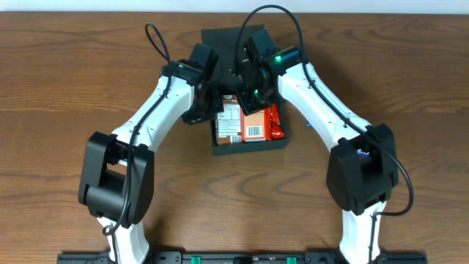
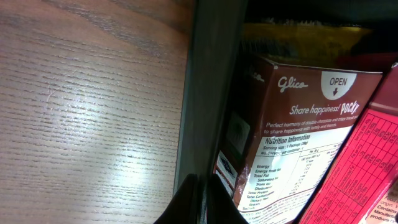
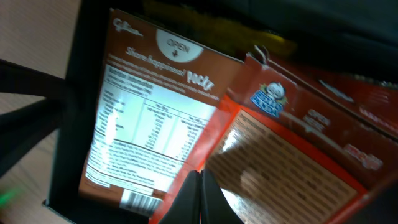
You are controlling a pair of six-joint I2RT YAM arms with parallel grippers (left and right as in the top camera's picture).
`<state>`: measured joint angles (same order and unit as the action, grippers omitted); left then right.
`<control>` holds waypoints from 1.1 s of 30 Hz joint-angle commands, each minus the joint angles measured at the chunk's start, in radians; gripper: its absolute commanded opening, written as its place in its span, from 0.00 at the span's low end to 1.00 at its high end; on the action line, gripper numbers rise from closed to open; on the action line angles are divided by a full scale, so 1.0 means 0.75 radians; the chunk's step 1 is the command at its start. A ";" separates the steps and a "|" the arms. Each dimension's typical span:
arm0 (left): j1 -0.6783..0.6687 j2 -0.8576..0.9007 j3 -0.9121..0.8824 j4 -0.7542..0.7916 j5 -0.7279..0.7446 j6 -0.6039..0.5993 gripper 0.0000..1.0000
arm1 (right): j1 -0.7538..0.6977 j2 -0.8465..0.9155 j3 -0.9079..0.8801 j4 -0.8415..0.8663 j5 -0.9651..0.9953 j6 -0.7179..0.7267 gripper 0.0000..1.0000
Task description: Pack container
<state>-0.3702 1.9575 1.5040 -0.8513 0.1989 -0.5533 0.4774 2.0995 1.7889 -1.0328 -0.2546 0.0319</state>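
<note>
The container (image 1: 249, 149) is a dark, shallow box at the table's middle, with its flap lid (image 1: 220, 38) open to the back. Inside lie a brown Pocky box (image 1: 229, 121), an orange box (image 1: 254, 123) and a red packet (image 1: 275, 122). My left gripper (image 1: 209, 110) is shut on the container's left wall (image 2: 208, 93), its fingers (image 2: 199, 199) straddling the edge beside the Pocky box (image 2: 298, 124). My right gripper (image 1: 249, 99) is shut and empty, its tips (image 3: 200, 177) just over the seam between the Pocky box (image 3: 149, 106) and the orange box (image 3: 280, 162).
A yellow packet (image 2: 298, 31) lies at the back of the container behind the Pocky box. Bare wooden table (image 1: 73, 88) surrounds the container. Both arms reach in from the near edge and meet over the container.
</note>
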 commanded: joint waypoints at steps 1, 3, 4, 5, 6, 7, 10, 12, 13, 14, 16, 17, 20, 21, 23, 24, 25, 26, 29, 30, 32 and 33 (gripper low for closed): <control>0.022 0.045 0.002 -0.010 -0.101 -0.005 0.06 | 0.023 0.004 0.004 0.010 -0.022 -0.030 0.01; 0.022 0.045 0.002 -0.010 -0.100 -0.005 0.06 | 0.031 0.004 0.003 0.017 -0.029 -0.029 0.02; 0.022 0.045 0.002 -0.010 -0.100 -0.005 0.06 | 0.036 0.004 0.003 0.024 -0.031 -0.028 0.01; 0.022 0.045 0.002 -0.010 -0.101 -0.005 0.06 | 0.039 0.005 0.003 0.026 -0.031 -0.028 0.01; 0.022 0.045 0.002 -0.010 -0.101 -0.005 0.06 | 0.042 0.007 0.003 0.030 -0.030 -0.021 0.02; 0.022 0.045 0.002 -0.010 -0.101 -0.005 0.06 | 0.045 0.010 0.003 0.032 -0.030 -0.012 0.02; 0.022 0.045 0.002 -0.011 -0.101 -0.005 0.06 | 0.045 0.025 0.003 0.038 -0.022 0.036 0.01; 0.022 0.045 0.002 -0.010 -0.101 -0.005 0.06 | 0.045 0.037 0.003 0.043 -0.015 0.073 0.02; 0.022 0.045 0.002 -0.010 -0.101 -0.005 0.06 | 0.045 0.038 0.003 0.042 -0.009 0.093 0.01; 0.022 0.045 0.002 -0.010 -0.101 -0.005 0.06 | 0.045 0.039 0.003 0.043 -0.003 0.107 0.02; 0.022 0.045 0.002 -0.010 -0.101 -0.005 0.06 | 0.046 0.039 0.003 0.048 0.031 0.146 0.02; 0.022 0.045 0.002 -0.010 -0.101 -0.005 0.06 | 0.049 0.039 0.003 0.051 0.055 0.169 0.02; 0.023 0.045 0.002 -0.010 -0.101 -0.005 0.06 | 0.051 0.040 0.002 0.052 0.097 0.202 0.02; 0.024 0.045 0.002 -0.010 -0.101 -0.005 0.06 | 0.051 0.040 0.000 0.052 0.096 0.203 0.02; 0.025 0.045 0.002 -0.010 -0.101 -0.005 0.06 | 0.051 0.040 -0.005 0.056 0.101 0.206 0.02; 0.024 0.045 0.002 -0.010 -0.101 -0.005 0.06 | 0.051 0.040 -0.008 0.056 0.107 0.207 0.02; 0.024 0.045 0.002 -0.009 -0.101 -0.005 0.06 | 0.051 0.040 -0.011 0.056 0.123 0.208 0.02; 0.025 0.045 0.002 -0.009 -0.101 -0.005 0.06 | 0.051 0.040 -0.015 0.056 0.143 0.216 0.02; 0.025 0.045 0.002 -0.009 -0.101 -0.005 0.06 | 0.051 0.040 -0.022 0.056 0.167 0.222 0.02; 0.024 0.045 0.002 -0.009 -0.101 -0.005 0.06 | 0.051 0.040 -0.022 0.055 0.180 0.222 0.02; 0.024 0.045 0.002 -0.009 -0.101 -0.005 0.06 | 0.051 0.040 -0.022 0.047 0.225 0.221 0.02; 0.025 0.045 0.002 -0.010 -0.101 -0.005 0.06 | 0.051 0.040 -0.022 0.040 0.241 0.221 0.02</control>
<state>-0.3702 1.9575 1.5040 -0.8513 0.1989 -0.5529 0.5091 2.1201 1.7851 -0.9943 -0.1440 0.1795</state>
